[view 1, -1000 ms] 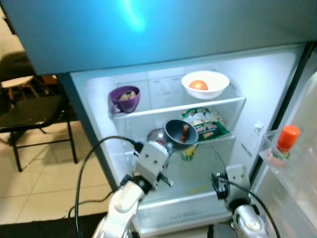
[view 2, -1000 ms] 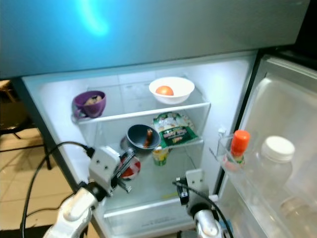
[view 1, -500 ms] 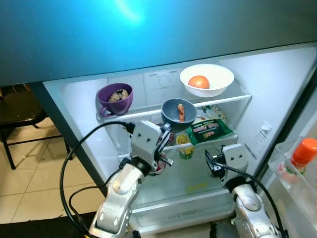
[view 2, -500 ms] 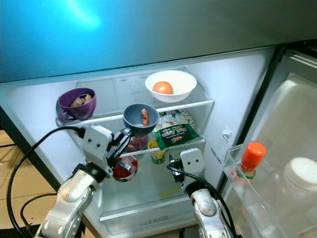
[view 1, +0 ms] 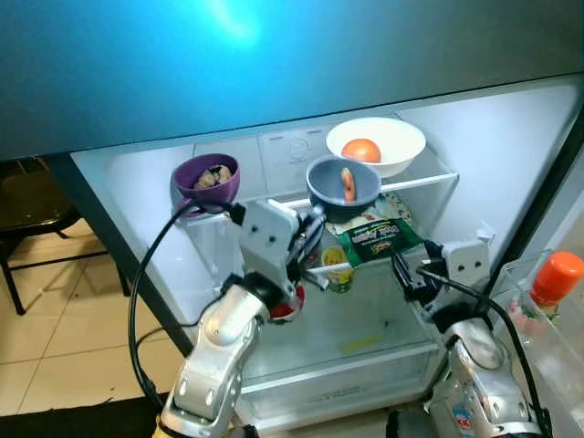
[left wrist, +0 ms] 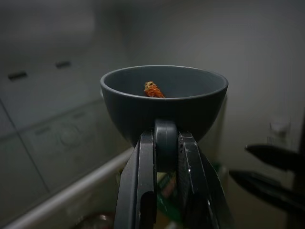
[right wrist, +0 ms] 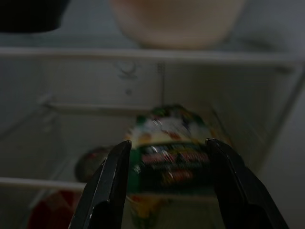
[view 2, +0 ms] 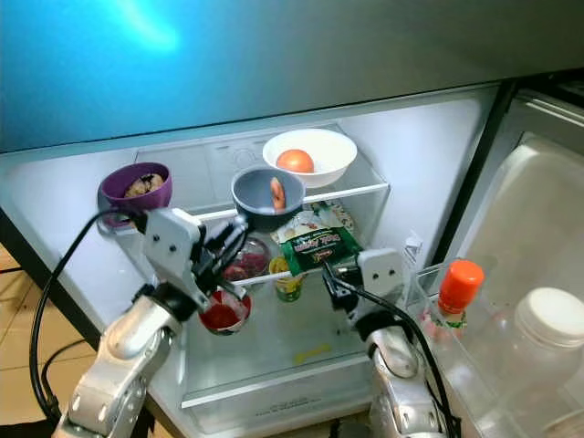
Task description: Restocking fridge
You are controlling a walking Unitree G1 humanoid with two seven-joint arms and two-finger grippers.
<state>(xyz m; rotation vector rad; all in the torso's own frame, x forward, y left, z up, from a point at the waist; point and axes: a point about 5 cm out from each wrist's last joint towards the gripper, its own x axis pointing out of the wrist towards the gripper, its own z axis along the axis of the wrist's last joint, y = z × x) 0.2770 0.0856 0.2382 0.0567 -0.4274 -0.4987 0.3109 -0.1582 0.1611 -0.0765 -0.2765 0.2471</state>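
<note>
Change: over the last second I raised the grey bowl (view 1: pixel 342 187) from the middle-shelf level up to the top shelf (view 1: pixel 429 179); it hung at that shelf's front edge, between the purple cup (view 1: pixel 206 179) and the white bowl (view 1: pixel 376 146).
Left pincer (left wrist: pixel 165 143): clenched on the grey bowl's rim tab, bowl upright, an orange-red piece of food (left wrist: pixel 153 89) inside.
Right pincer (right wrist: pixel 167 181): fingers spread, grasping nothing, raised toward the green packet (view 1: pixel 370 239) on the middle shelf.
Meaning for the task: I judged the bowl nearly placed; it still needed to travel inward and be set down in the gap.
Around: the white bowl held an orange fruit (view 1: pixel 361 151); the purple cup held some food; a small can (view 1: pixel 337 271) sat under the packet; a red-filled bowl (view 2: pixel 222 314) sat lower down; an orange-capped bottle (view 1: pixel 555 280) stood in the door rack.
In the way: the gap was narrow, so I judged the cup and white bowl could be knocked; my left arm's black cable hung near the cup.
</note>
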